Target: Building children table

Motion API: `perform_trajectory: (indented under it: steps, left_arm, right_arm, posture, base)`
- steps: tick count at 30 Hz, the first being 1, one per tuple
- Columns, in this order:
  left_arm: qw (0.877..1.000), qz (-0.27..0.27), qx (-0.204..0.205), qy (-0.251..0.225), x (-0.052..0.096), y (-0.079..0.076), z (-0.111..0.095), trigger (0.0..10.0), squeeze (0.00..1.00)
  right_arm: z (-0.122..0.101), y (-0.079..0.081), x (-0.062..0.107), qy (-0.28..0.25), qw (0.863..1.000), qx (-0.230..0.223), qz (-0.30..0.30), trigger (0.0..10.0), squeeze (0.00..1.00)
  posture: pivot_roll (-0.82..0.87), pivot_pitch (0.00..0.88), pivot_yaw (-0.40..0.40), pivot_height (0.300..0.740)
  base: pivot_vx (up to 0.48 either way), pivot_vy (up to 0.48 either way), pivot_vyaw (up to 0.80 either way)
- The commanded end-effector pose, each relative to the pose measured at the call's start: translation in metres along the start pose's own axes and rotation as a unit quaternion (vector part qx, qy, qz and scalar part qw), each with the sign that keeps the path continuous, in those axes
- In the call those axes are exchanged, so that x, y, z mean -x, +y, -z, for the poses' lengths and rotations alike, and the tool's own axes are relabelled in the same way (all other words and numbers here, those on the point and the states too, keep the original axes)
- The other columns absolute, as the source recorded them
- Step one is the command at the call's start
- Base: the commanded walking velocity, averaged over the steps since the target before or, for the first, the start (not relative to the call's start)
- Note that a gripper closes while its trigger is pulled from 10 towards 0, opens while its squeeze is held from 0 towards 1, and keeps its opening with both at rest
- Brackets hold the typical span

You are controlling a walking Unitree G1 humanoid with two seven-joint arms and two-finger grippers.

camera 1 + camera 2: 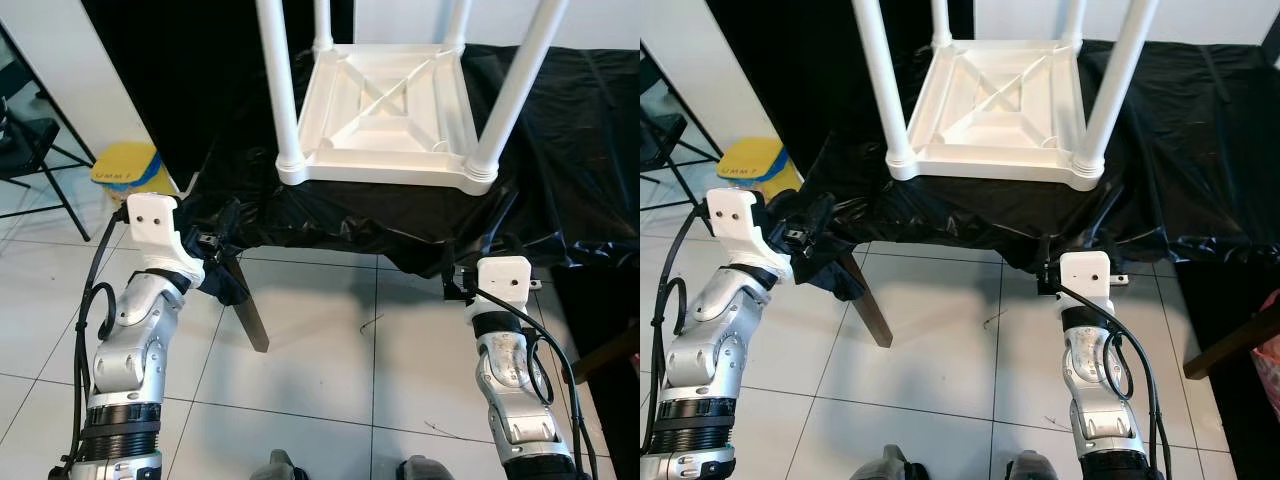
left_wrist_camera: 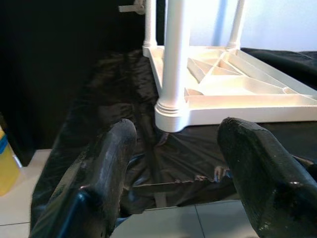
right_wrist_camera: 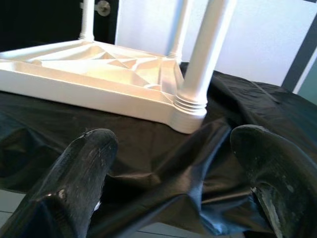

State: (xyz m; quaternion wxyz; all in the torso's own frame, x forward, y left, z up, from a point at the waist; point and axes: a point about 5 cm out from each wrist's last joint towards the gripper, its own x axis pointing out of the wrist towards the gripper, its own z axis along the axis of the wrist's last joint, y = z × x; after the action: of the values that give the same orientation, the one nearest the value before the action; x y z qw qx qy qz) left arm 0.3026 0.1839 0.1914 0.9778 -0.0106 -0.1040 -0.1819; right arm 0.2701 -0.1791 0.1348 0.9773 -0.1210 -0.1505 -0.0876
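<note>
White ribbed-plastic children table (image 1: 385, 110) upside down on glossy crinkled black sheet (image 1: 560, 160), left gripper (image 2: 173, 173) and right gripper (image 3: 173, 183) both spread wide, empty.

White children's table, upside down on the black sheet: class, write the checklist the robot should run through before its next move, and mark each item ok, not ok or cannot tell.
1. White table lies top-down on the black plastic sheet: ok.
2. All four legs stand up in their corner sockets, as the near left leg does: ok; whether they are seated tight: cannot tell.
3. Left pincer open and holding nothing, facing the near left corner: ok.
4. Right pincer open and holding nothing, facing the near right leg: ok.
5. Both pincers short of the table, not touching it: ok.
6. Sheet under the table lies flat: not ok, it is creased.
</note>
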Motion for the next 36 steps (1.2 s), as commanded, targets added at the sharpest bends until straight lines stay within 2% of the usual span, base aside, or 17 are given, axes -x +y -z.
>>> perform_trajectory:
  steps: [1,6,14,20,22,30,36]
  left_arm:
    - [0.999,0.023,-0.023,0.0,-0.001,-0.005,-0.002,10.0,0.0]
    - [0.999,0.036,-0.036,0.006,-0.002,-0.007,-0.002,10.0,0.0]
    - [0.999,0.044,-0.025,0.009,-0.006,-0.013,0.0,10.0,0.0]
    - [0.999,0.049,-0.018,0.01,-0.007,-0.017,0.003,10.0,0.0]
    - [0.999,0.049,-0.016,0.011,-0.007,-0.019,0.004,10.0,0.0]
    - [0.999,0.047,-0.013,0.011,-0.007,-0.02,0.005,10.0,0.0]
    - [0.999,0.043,-0.004,0.013,-0.007,-0.018,0.005,10.0,0.0]
  right_arm:
    - [0.005,-0.012,-0.003,0.017,0.999,0.009,0.041,10.0,0.0]
    - [0.007,-0.023,-0.006,0.029,0.996,0.014,0.084,10.0,0.0]
    - [0.007,-0.018,-0.008,0.027,0.998,-0.026,0.052,10.0,0.0]
    - [0.011,-0.019,-0.009,0.043,0.997,-0.032,0.06,10.0,0.0]
    - [0.013,-0.02,-0.009,0.051,0.996,-0.035,0.063,10.0,0.0]
    - [0.012,-0.021,-0.01,0.042,0.997,-0.037,0.055,10.0,0.0]
    - [0.009,-0.017,-0.011,0.036,0.998,-0.033,0.044,10.0,0.0]
  posture:
    - [-0.09,0.092,0.061,0.74]
    - [-0.08,0.098,0.06,0.74]
    - [-0.09,0.098,0.048,0.74]
    - [-0.09,0.097,0.046,0.74]
    - [-0.09,0.098,0.043,0.74]
    - [-0.09,0.099,0.04,0.74]
    - [-0.09,0.099,0.037,0.74]
  base:
    - [0.0,0.0,0.0]
    - [0.0,0.0,0.0]
    - [0.0,0.0,0.0]
    - [0.0,0.0,0.0]
    - [0.0,0.0,-0.79]
    - [0.0,0.0,-0.74]
    - [0.0,0.0,0.0]
